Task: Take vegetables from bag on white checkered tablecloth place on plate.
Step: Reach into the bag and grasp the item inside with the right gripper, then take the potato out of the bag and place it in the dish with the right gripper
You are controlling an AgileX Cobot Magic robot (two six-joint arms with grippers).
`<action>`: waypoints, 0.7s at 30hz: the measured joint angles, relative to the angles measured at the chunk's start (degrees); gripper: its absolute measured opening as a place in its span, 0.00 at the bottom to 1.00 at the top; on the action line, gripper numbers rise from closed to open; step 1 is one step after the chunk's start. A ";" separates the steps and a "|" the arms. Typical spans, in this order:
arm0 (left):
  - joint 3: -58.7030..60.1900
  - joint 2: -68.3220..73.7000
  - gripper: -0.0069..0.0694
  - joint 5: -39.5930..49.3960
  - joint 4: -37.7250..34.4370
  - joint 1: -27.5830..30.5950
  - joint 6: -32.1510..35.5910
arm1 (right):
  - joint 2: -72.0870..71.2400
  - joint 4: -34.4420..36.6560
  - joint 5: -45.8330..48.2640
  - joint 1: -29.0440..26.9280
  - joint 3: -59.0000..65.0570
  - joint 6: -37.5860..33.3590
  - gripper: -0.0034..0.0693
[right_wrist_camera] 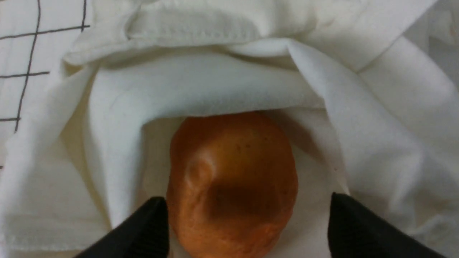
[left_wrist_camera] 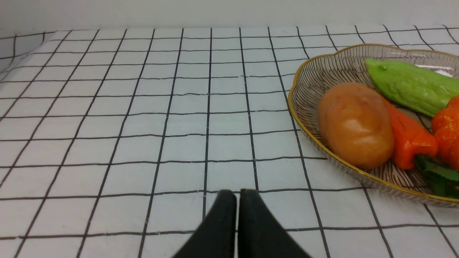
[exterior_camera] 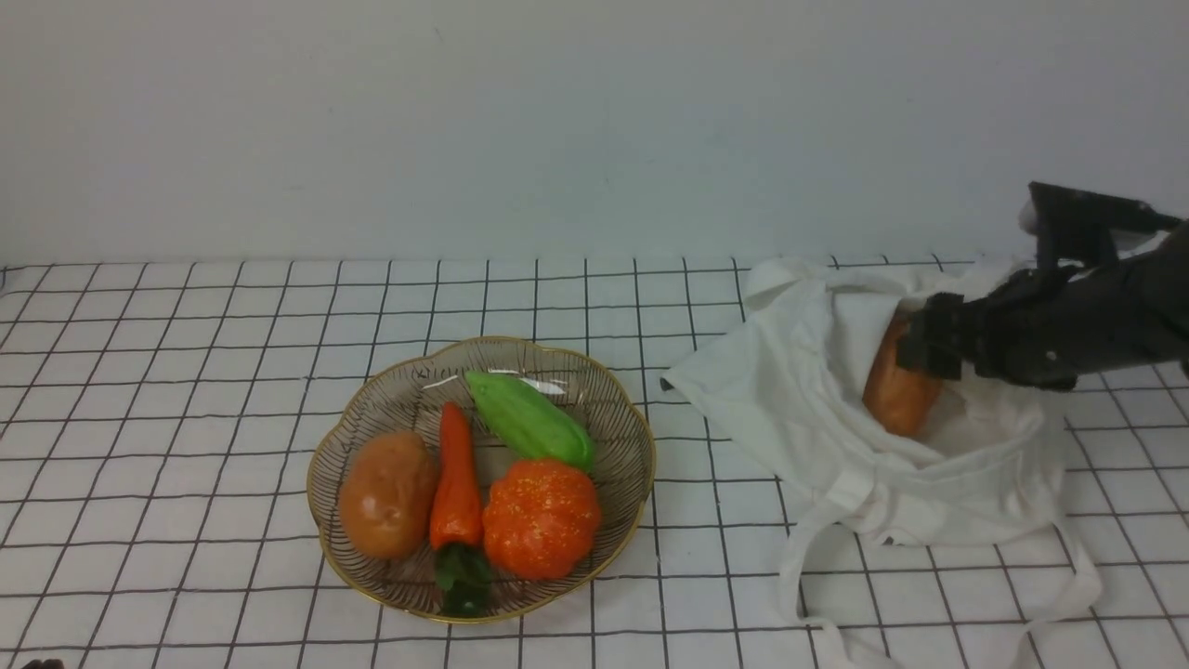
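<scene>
From the front, my right gripper (exterior_camera: 915, 348) sits inside the bag (exterior_camera: 799, 390), at the potato (exterior_camera: 896, 404) lying there. On my left wrist view, my left gripper (left_wrist_camera: 235, 197) is pressed closed, empty, near the plate (left_wrist_camera: 308, 89). On my right wrist view, my fingers (right_wrist_camera: 143, 229) stand spread around the potato.

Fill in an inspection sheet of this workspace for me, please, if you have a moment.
Surface: white checkered tablecloth, flat, no spills seen.
Job's things: tan potato lies inside the open bag; plate stands beside the bag, not touching it.
Clutter: on the plate, darker potato, orange pepper, green gourd, pumpkin.
Grippers: left gripper shut, off the plate; right gripper open, straddling the tan potato.
Cables: nothing seen.
Surroundings: plain pale wall.
</scene>
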 joint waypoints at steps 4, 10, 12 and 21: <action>0.00 0.00 0.08 0.00 0.00 0.00 0.00 | 3.82 0.10 -0.78 1.41 -2.33 -2.45 0.94; 0.00 0.00 0.08 0.00 0.00 0.00 0.00 | 7.36 1.53 -1.60 1.61 -4.08 -3.33 0.94; 0.00 0.00 0.08 0.00 0.00 0.00 0.00 | 7.81 1.73 -1.67 1.61 -4.21 -3.46 0.87; 0.00 0.00 0.08 0.00 0.00 0.00 0.00 | 4.22 1.30 7.30 1.61 -4.34 -2.29 0.76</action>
